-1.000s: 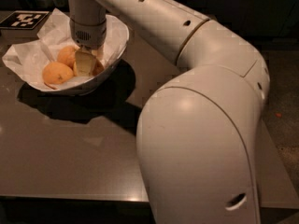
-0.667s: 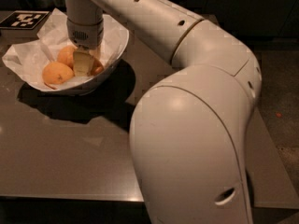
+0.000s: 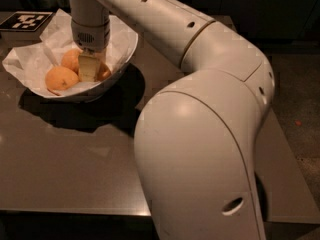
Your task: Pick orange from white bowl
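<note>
The orange (image 3: 61, 79) lies in the white bowl (image 3: 122, 59), just left of and nearer than the gripper (image 3: 88, 69), which hangs low among the fruit; whether it is clenched cannot be told. Under it is a dark glossy table (image 3: 75, 159), with a black-and-white marker (image 3: 25, 20) behind-left and a dim floor (image 3: 300, 84) far right. Since a second ago the gripper has stayed in the bowl, while the arm's bulky near link (image 3: 200, 159) has swung left.
</note>
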You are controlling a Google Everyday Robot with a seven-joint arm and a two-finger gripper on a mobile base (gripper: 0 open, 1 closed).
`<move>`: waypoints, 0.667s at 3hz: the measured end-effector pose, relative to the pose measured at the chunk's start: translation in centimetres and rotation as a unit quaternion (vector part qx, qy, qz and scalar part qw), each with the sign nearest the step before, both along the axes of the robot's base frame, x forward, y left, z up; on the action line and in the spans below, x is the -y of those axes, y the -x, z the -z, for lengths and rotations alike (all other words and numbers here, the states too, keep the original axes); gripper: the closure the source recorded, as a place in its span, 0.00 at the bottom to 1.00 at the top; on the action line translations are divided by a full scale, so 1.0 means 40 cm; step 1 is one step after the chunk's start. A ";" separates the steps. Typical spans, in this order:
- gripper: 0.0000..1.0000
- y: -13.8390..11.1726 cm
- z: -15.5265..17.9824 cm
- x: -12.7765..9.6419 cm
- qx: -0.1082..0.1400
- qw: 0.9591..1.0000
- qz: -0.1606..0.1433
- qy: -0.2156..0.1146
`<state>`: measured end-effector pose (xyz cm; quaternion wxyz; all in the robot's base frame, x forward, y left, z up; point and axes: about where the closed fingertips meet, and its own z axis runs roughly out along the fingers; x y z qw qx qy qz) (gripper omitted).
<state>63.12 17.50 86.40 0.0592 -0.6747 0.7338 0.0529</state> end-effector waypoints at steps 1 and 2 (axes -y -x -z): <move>0.65 0.000 0.000 0.000 0.000 1.000 0.000 0.000; 0.88 0.000 0.000 0.000 0.000 1.000 0.000 0.000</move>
